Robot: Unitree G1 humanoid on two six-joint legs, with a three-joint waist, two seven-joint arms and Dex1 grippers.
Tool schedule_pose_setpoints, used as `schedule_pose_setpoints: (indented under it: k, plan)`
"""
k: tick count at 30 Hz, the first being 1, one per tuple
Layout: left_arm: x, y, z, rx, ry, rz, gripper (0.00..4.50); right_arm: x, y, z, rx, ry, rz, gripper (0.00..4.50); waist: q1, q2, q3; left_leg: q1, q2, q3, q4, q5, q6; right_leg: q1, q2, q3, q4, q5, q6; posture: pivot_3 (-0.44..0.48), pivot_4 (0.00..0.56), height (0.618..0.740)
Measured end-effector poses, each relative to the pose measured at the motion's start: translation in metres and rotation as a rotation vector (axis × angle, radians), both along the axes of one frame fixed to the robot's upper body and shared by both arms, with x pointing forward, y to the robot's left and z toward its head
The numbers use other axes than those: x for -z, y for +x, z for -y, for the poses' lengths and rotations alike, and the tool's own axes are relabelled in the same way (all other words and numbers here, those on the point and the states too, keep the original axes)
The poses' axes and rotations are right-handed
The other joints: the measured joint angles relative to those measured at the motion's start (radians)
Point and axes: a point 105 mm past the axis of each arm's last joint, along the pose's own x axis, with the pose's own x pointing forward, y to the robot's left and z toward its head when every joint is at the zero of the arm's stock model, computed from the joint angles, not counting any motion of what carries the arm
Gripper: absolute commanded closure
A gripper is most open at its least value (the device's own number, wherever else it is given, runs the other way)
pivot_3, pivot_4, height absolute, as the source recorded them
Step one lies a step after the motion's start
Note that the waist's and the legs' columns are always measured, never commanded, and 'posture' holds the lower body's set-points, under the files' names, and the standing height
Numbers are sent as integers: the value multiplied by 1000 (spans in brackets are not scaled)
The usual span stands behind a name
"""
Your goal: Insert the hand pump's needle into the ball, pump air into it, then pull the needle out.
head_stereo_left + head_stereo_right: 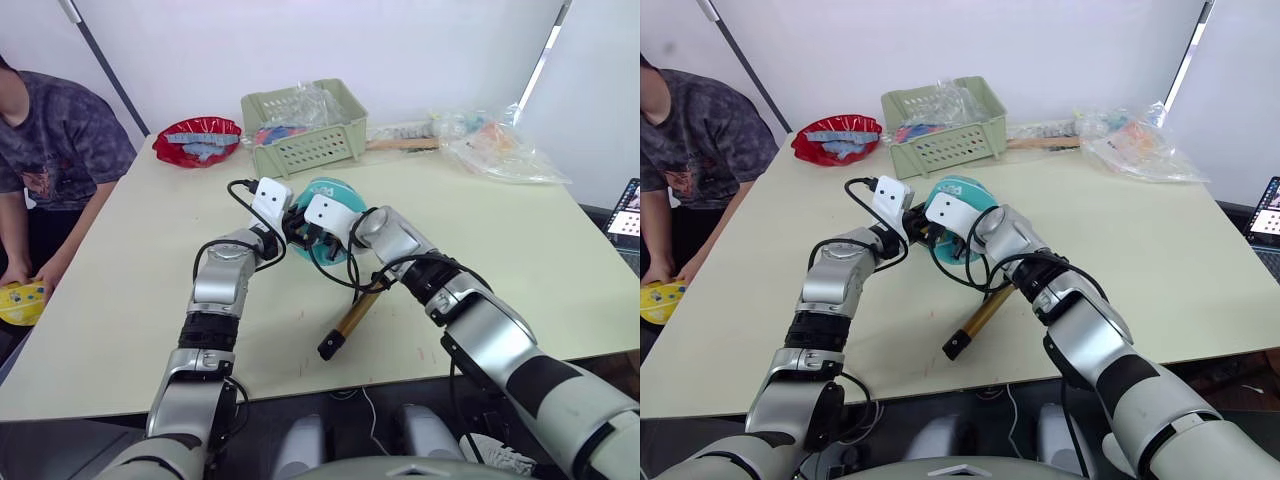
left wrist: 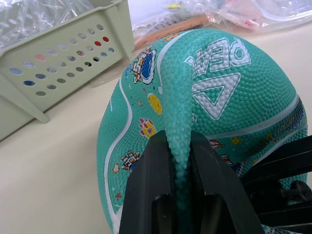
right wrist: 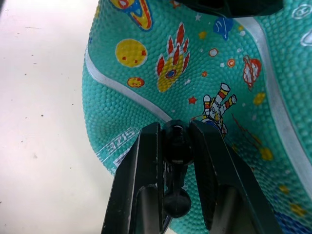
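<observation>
Right now I have both grippers on the ball, which sits deflated on the table just ahead of them. My left gripper is pressed together on a raised fold of the ball's soft teal skin, holding it steady. My right gripper is pinching the black fitting at the end of the hose, with its tip pushed against the ball's surface directly in front of the fingers. I cannot see the needle itself, so I judge it is either at the valve or just going in; insertion is the step in hand. Pumping and pulling out are both left. The hand pump lies on the table behind my right gripper, back toward the robot, untouched.

The head views give me the layout: 2 arms meeting at the ball, the pump lying apart. The left wrist view shows the pinched fold and the white PEAK lettering, and the right wrist view shows the fitting between my fingers.
</observation>
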Motion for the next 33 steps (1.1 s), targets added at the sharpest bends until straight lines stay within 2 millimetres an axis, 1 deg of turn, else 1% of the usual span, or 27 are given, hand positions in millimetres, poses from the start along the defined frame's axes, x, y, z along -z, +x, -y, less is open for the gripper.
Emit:
schedule_pose_setpoints:
  k: [4, 16, 19, 23, 27, 30, 32, 33]
  plan:
    - [1, 0, 0, -2, 1, -5, 4500, 5, 1, -4, 19, -22, 4, 4174, -1, 2, -3, 0, 0, 0, -1, 0, 0, 0, 0, 1, 0, 0, 0, 0, 150, 740]
    - [3, -1, -2, -12, 1, -10, 4500, 10, 4, -5, 69, 27, -5, 4174, -3, 2, -7, 1, 0, 0, -1, 0, -1, 0, 0, 2, 0, -2, -3, 0, 150, 740]
    - [3, -1, -1, -12, 1, -10, 4500, 11, 5, -4, 83, 50, -17, 4174, -3, 3, -6, 1, 0, 0, -1, 0, -1, 0, 0, 2, 0, -2, -3, 0, 150, 740]
    - [3, 0, -1, -14, 1, -9, 4500, 11, 6, -2, 136, 153, -70, 4174, -2, 3, -6, 1, 0, 0, -1, 0, -1, 0, 0, 2, -1, -2, -3, 0, 150, 740]
    - [2, 1, -2, -11, 2, -3, 4500, 7, 6, -1, 145, 185, -63, 4174, -2, 4, -5, 0, 0, 0, -1, -1, -1, -1, 0, 2, -1, -2, -3, 0, 150, 740]
    - [0, 2, -1, 2, 4, 4, 4500, 4, 5, 4, 170, 223, -73, 4174, 1, 5, 0, -1, 0, 0, -1, -1, -3, -1, 0, 2, -2, -2, -3, 0, 150, 740]
    - [-2, 2, 2, 11, 1, 12, 4500, -1, 3, 10, 188, 241, -68, 4174, 5, 4, 4, -2, -1, -1, -1, -1, -3, -2, -1, 1, -2, -2, -2, 0, 150, 740]
    - [-3, 2, 4, 19, -1, 15, 4500, -2, 2, 15, 195, 249, -60, 4174, 10, 7, 8, -3, -2, -1, -1, -1, -2, -2, -2, 1, -3, -1, -1, 0, 150, 740]
